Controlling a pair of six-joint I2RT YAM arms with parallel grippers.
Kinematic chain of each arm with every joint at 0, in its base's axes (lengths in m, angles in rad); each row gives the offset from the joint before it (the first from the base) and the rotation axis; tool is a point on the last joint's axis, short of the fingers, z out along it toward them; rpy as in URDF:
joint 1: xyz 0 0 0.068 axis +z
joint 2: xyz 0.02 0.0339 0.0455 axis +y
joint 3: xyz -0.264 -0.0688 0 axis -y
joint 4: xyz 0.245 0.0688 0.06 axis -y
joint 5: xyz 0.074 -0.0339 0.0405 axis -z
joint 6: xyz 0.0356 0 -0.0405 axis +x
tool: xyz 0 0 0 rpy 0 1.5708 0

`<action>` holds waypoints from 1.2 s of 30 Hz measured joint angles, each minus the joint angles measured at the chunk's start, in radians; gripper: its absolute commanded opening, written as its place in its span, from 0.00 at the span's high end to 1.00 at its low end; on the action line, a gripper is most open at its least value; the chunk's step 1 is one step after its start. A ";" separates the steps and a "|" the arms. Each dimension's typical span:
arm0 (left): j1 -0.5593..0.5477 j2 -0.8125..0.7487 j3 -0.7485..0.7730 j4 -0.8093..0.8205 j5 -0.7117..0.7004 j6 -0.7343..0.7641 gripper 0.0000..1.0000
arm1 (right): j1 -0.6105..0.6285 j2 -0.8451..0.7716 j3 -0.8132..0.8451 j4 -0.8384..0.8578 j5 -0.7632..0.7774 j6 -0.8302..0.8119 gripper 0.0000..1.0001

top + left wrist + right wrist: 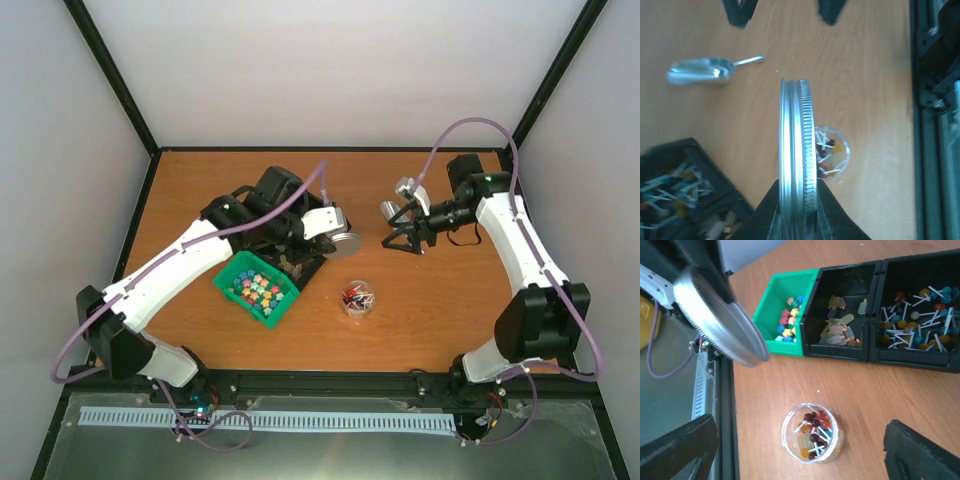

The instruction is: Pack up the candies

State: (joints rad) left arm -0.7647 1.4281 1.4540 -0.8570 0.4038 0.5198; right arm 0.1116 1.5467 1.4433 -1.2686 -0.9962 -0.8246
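Above the wooden table (200, 190), your left gripper (797, 200) is squeezing the round silver metal lid (797, 140) and your right gripper (403, 243) is gaping empty, so be turning it flat over the clear jar (784, 429) of candies (814, 432).

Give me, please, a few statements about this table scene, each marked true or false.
1. The left gripper clamps the round silver metal lid on edge. True.
2. The clear round jar is empty. False: it holds stick candies.
3. The right gripper holds the silver metal scoop. False: its jaws are open and empty, and the scoop lies on the wooden table.
4. The green plastic bin contains small colourful sweets. True.
5. The lid sits on the jar. False: the jar is open, and the left gripper holds the lid.
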 measured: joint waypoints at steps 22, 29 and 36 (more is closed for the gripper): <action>0.115 0.131 -0.060 0.056 0.496 -0.262 0.95 | 0.061 -0.423 -0.380 0.530 -0.062 0.339 0.03; 0.119 0.160 -0.111 0.103 0.530 -0.292 0.95 | 0.085 -0.322 -0.385 0.449 -0.064 0.310 0.20; 0.119 0.181 -0.118 0.120 0.557 -0.303 0.95 | 0.095 -0.249 -0.371 0.337 -0.099 0.237 0.38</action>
State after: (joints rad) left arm -0.6456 1.6089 1.3357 -0.7372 0.9604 0.2169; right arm 0.2062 1.2976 1.0725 -0.9318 -1.0950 -0.5880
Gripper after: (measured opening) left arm 0.104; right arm 0.664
